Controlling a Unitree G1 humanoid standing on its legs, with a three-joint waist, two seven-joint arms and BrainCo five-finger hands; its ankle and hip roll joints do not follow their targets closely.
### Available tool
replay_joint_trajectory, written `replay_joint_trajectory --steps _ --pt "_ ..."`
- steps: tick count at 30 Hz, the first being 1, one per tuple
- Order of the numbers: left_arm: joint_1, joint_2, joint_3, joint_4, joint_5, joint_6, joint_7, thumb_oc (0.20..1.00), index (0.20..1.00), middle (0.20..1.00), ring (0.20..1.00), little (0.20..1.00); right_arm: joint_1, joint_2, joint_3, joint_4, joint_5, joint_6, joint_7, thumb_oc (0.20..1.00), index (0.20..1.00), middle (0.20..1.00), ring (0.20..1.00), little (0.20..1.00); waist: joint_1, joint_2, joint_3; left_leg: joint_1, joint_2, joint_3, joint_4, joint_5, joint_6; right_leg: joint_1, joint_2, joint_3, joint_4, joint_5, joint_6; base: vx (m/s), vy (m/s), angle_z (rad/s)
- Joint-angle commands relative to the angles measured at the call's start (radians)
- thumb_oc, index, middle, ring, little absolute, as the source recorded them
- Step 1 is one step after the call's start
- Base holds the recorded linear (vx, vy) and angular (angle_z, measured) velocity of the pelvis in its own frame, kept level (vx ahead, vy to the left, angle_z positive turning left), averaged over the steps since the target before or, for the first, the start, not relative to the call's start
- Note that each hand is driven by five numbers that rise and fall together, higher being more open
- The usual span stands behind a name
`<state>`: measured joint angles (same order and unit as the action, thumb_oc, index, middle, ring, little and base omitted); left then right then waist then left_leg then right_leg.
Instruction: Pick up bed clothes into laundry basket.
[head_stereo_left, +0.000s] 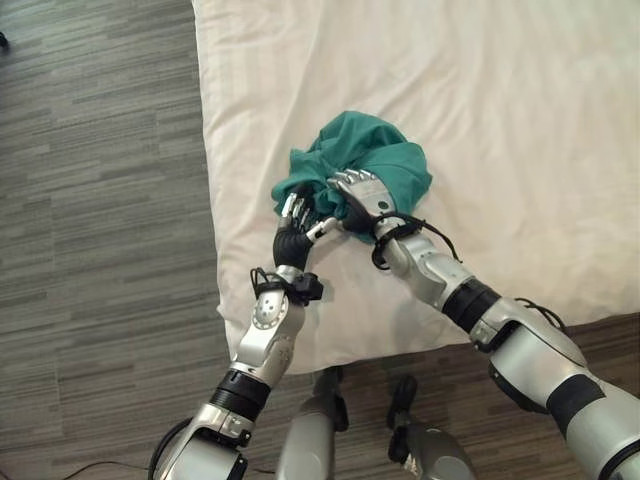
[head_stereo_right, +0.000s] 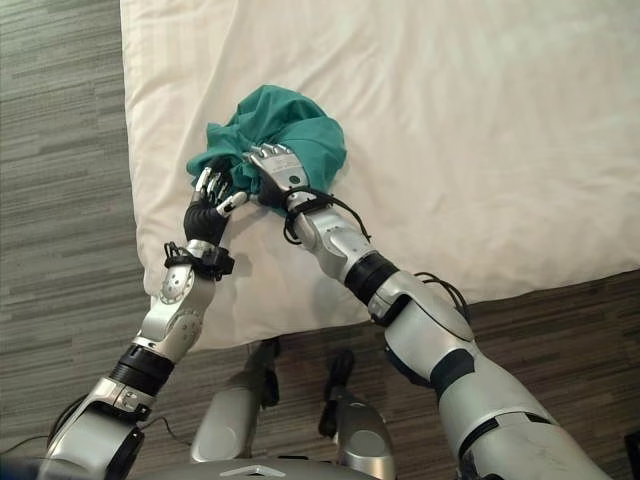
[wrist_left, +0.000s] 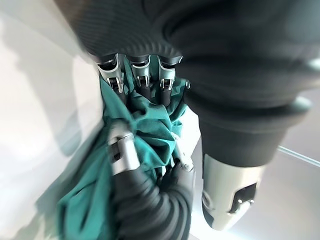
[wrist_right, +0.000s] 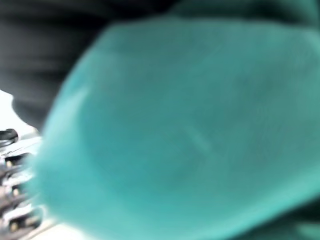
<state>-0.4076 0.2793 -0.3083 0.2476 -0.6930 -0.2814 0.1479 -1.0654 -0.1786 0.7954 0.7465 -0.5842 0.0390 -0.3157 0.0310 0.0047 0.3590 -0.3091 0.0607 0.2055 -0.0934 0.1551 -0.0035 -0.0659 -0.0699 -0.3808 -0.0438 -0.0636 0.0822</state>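
- Left hand (head_stereo_left: 296, 222) is reaching up from the near edge of the bed, fingers spread open against the near-left side of the green cloth (head_stereo_left: 372, 160); in its wrist view the fingers (wrist_left: 141, 80) are touching the folds with the thumb spread apart from them, so it is open, not clamped on the cloth.
- Right hand (head_stereo_left: 362, 192) is lying on top of the same bundle from the right, fingers bending down over the near edge of the fabric and gripping it; its wrist view has green fabric pressing right up against the camera (wrist_right: 190, 135).
- Both hands are meeting at the near side of the bundle, nearly touching each other.
- Green cloth is sitting bunched into a rounded heap on the white sheet (head_stereo_left: 520, 120), near the bed's near-left corner, resting on the bed.
- White sheet is covering the bed, lightly wrinkled around the heap.
- Grey wood-look floor (head_stereo_left: 100, 200) is running along the left side and near end of the bed.
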Motion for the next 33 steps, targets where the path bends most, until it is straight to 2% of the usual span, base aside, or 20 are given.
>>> replay_joint_trajectory --steps 1,5,8,11,18,20,21,23,25,26,28,29,30,31,33 --pt "-0.076 0.032 -0.028 -0.014 0.014 -0.026 -0.039 1.0 1.0 1.0 1.0 1.0 -0.036 0.05 0.052 0.099 0.078 -0.01 0.08 0.2 0.2 0.2 0.2 0.2 0.006 -0.038 0.021 0.122 0.075 0.062 0.006 -0.079 -0.132 -0.113 -0.129 0.077 -0.043 0.13 0.06 -0.05 0.066 -0.01" --pt "-0.185 0.1 -0.073 0.021 0.137 -0.015 0.0 1.0 1.0 1.0 1.0 1.0 -0.084 0.019 -0.009 0.08 0.191 -0.02 0.05 0.2 0.2 0.2 0.2 0.2 -0.02 -0.061 -0.021 0.165 0.066 0.082 0.006 -0.099 -0.12 -0.089 -0.136 0.089 -0.043 0.139 0.067 -0.03 0.09 -0.02" --pt "-0.235 0.12 -0.081 0.032 0.164 -0.011 0.019 1.0 1.0 1.0 1.0 1.0 -0.082 0.008 -0.038 0.056 0.242 -0.028 0.037 0.2 0.2 0.2 0.2 0.2 -0.032 -0.081 -0.042 0.193 0.06 0.098 0.006 -0.114 -0.108 -0.077 -0.137 0.103 -0.043 0.148 0.072 0.01 0.072 -0.01" --pt "-0.297 0.14 -0.081 0.008 0.186 -0.013 0.05 1.0 1.0 1.0 1.0 1.0 -0.04 -0.004 -0.094 -0.028 0.303 -0.05 0.016 0.2 0.2 0.2 0.2 0.2 -0.066 -0.11 -0.086 0.25 0.053 0.126 0.006 -0.134 -0.095 -0.043 -0.141 0.122 -0.043 0.158 0.08 0.05 0.163 -0.2" --pt "-0.301 0.171 -0.063 -0.05 0.249 -0.001 0.09 1.0 1.0 1.0 1.0 1.0 0.055 -0.043 -0.15 -0.16 0.309 -0.066 0.007 0.2 0.2 0.2 0.2 0.2 -0.112 -0.142 -0.141 0.323 0.048 0.169 0.006 -0.155 -0.08 0.003 -0.146 0.137 -0.042 0.178 0.094 0.03 0.112 -0.26" --pt "-0.296 0.181 -0.063 -0.065 0.266 0.006 0.101 1.0 1.0 1.0 1.0 1.0 0.08 -0.063 -0.173 -0.193 0.317 -0.068 0.006 0.2 0.2 0.2 0.2 0.2 -0.131 -0.152 -0.154 0.346 0.051 0.193 0.006 -0.161 -0.077 0.01 -0.148 0.137 -0.031 0.189 0.1 0.0 0.115 -0.37" --pt "-0.285 0.191 -0.058 -0.078 0.273 0.012 0.102 1.0 1.0 1.0 1.0 1.0 0.106 -0.078 -0.199 -0.227 0.33 -0.068 -0.002 0.2 0.2 0.2 0.2 0.2 -0.155 -0.162 -0.165 0.374 0.054 0.219 0.006 -0.171 -0.077 0.015 -0.148 0.143 -0.016 0.198 0.107 0.01 0.124 -0.41" --pt "-0.281 0.191 -0.059 -0.082 0.275 0.016 0.102 1.0 1.0 1.0 1.0 1.0 0.124 -0.082 -0.211 -0.242 0.333 -0.066 -0.002 0.2 0.2 0.2 0.2 0.2 -0.164 -0.167 -0.169 0.384 0.055 0.227 0.006 -0.172 -0.078 0.017 -0.147 0.148 -0.009 0.206 0.109 0.01 0.071 -0.46" --pt "-0.254 0.186 -0.053 -0.099 0.277 0.029 0.1 1.0 1.0 1.0 1.0 1.0 0.177 -0.105 -0.249 -0.322 0.322 -0.065 -0.009 0.2 0.2 0.2 0.2 0.2 -0.2 -0.173 -0.185 0.411 0.065 0.264 0.006 -0.175 -0.075 0.015 -0.145 0.141 0.012 0.218 0.113 -0.02 0.054 -0.45" --pt "-0.252 0.185 -0.053 -0.1 0.278 0.03 0.101 1.0 1.0 1.0 1.0 1.0 0.18 -0.106 -0.249 -0.326 0.321 -0.064 -0.008 0.2 0.2 0.2 0.2 0.2 -0.199 -0.173 -0.186 0.412 0.065 0.265 0.006 -0.176 -0.075 0.014 -0.145 0.142 0.013 0.218 0.113 -0.04 0.02 -0.27" --pt "-0.238 0.187 -0.044 -0.128 0.278 0.034 0.095 1.0 1.0 1.0 1.0 1.0 0.201 -0.126 -0.264 -0.366 0.307 -0.063 -0.008 0.2 0.2 0.2 0.2 0.2 -0.21 -0.166 -0.189 0.427 0.081 0.311 0.006 -0.174 -0.076 0.007 -0.163 0.091 0.047 0.22 0.117 -0.07 0.012 -0.73" --pt "-0.227 0.193 -0.025 -0.181 0.253 0.019 0.091 1.0 1.0 1.0 1.0 1.0 0.218 -0.176 -0.303 -0.398 0.31 -0.061 -0.018 0.2 0.2 0.2 0.2 0.2 -0.226 -0.148 -0.21 0.467 0.119 0.386 0.006 -0.181 -0.086 0.019 -0.216 -0.027 0.097 0.193 0.115 -0.06 -0.003 -1.22" --pt "-0.225 0.193 -0.024 -0.184 0.252 0.02 0.09 1.0 1.0 1.0 1.0 1.0 0.221 -0.178 -0.304 -0.403 0.31 -0.06 -0.017 0.2 0.2 0.2 0.2 0.2 -0.224 -0.147 -0.209 0.469 0.12 0.388 0.006 -0.181 -0.087 0.019 -0.215 -0.026 0.1 0.191 0.114 -0.08 -0.053 -1.54" --pt "-0.228 0.199 -0.009 -0.206 0.233 0.012 0.089 1.0 1.0 1.0 1.0 1.0 0.226 -0.215 -0.334 -0.425 0.324 -0.058 -0.015 0.2 0.2 0.2 0.2 0.2 -0.24 -0.145 -0.233 0.491 0.14 0.455 0.007 -0.169 -0.087 0.033 -0.256 -0.103 0.124 0.187 0.102 -0.08 -0.067 -1.45" --pt "-0.228 0.203 0.011 -0.226 0.212 0.005 0.093 1.0 1.0 1.0 1.0 1.0 0.233 -0.267 -0.372 -0.469 0.342 -0.05 -0.011 0.2 0.2 0.2 0.2 0.2 -0.255 -0.149 -0.261 0.511 0.155 0.529 0.013 -0.155 -0.091 0.055 -0.289 -0.162 0.13 0.192 0.103 -0.1 -0.097 -1.62"
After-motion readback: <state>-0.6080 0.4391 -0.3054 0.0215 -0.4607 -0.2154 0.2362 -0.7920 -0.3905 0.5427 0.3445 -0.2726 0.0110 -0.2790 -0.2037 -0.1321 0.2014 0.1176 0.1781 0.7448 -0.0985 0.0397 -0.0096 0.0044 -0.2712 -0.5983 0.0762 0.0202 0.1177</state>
